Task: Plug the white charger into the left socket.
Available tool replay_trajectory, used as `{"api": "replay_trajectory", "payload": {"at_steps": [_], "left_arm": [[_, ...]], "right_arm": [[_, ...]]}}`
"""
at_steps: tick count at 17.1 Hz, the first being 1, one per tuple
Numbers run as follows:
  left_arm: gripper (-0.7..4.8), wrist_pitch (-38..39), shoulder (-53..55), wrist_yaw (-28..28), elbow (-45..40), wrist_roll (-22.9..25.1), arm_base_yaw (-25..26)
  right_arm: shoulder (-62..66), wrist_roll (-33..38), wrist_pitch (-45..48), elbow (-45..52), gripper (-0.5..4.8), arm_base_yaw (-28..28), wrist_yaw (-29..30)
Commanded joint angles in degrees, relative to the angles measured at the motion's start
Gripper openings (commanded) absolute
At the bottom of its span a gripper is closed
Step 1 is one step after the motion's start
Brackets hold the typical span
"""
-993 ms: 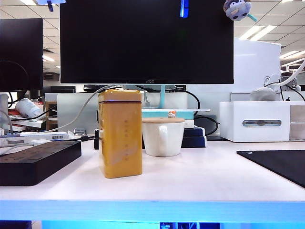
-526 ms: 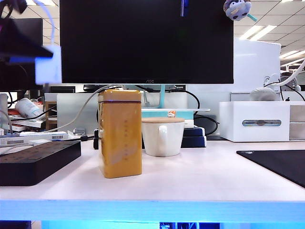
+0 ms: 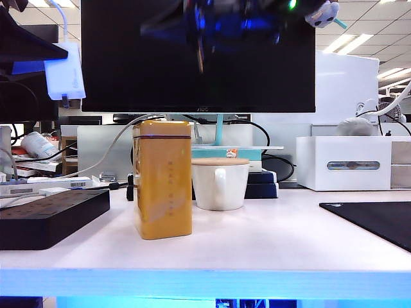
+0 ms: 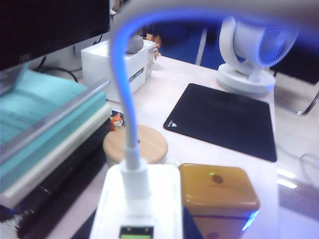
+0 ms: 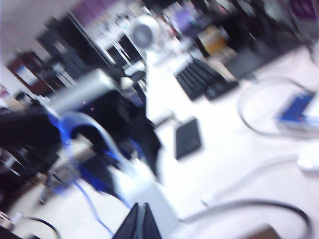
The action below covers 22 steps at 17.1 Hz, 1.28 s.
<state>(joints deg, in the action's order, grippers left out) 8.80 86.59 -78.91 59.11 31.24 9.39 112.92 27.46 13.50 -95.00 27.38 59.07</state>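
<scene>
Charger, white (image 3: 65, 72): held aloft at the upper left of the exterior view, well above the table (image 3: 270, 240). Long axis upright, prongs (image 3: 65, 100) pointing down, cable (image 3: 62, 14) leaving from the top. The left wrist view shows the same block (image 4: 137, 204) from above, cable (image 4: 122, 94) arching up out of it.

Left gripper (image 3: 35, 54): dark, at the left edge of the exterior view, pinching the charger from the side; partly closed on its body.

Left socket: an outlet on the top face of the black power strip (image 3: 48, 215), which lies flat at the left of the table. The outlets themselves cannot be made out from this low angle.

Governing relation: the strip lies below the charger, and a little nearer the camera by my reading. The prongs already face down, so the coming move is chiefly a descent.

Right gripper (image 5: 139, 221): fingers pressed together, empty. Its arm (image 3: 225, 25) shows as a blur across the monitor (image 3: 192, 83), farther from the strip.

Yellow box (image 3: 162, 179), white mug (image 3: 219, 184): standing right of the strip, clear of it.
</scene>
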Motion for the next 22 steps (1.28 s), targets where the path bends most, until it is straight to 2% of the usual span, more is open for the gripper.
{"api": "replay_trajectory", "payload": {"at_steps": [1, 2, 3, 7, 9, 11, 15, 19, 22], "left_arm": [[0.84, -2.29, -0.55, -6.49, 0.22, -3.78, 0.09], [0.84, -3.30, -0.55, -8.41, 0.22, -4.61, 0.09], [0.83, -3.91, -0.55, -9.70, 0.22, -4.87, 0.09], [0.80, -6.36, -0.55, -13.46, 0.22, -5.46, 0.09], [0.79, -6.38, -0.55, -13.53, 0.22, -8.00, 0.07], [0.79, -6.40, -0.55, -13.57, 0.22, -9.18, -0.02], [0.79, -6.40, -0.55, -13.57, 0.22, -9.18, -0.04], [0.79, -6.75, -0.55, -13.68, 0.22, -9.22, -0.04], [0.79, -6.75, -0.55, -13.68, 0.22, -9.22, -0.42]], "right_arm": [[0.28, -8.70, -2.73, -0.22, 2.52, 2.10, 1.29], [0.28, -10.21, -2.95, -0.22, 3.65, 2.99, 1.29], [0.28, -11.21, -2.99, -0.22, 3.69, 3.65, 1.38], [0.28, -13.84, -2.99, -0.22, 3.69, 7.06, 4.20], [0.24, -13.86, -3.41, -0.22, 3.69, 7.87, 5.33], [0.26, -15.78, -3.39, -0.24, 3.69, 8.46, 0.77], [0.50, -17.86, -3.56, -0.22, 3.63, 10.47, -1.29], [0.50, -24.35, -13.70, -0.22, 3.62, 12.59, -4.52], [0.52, -24.74, -14.53, -0.22, 2.92, 13.14, -6.93]]}}
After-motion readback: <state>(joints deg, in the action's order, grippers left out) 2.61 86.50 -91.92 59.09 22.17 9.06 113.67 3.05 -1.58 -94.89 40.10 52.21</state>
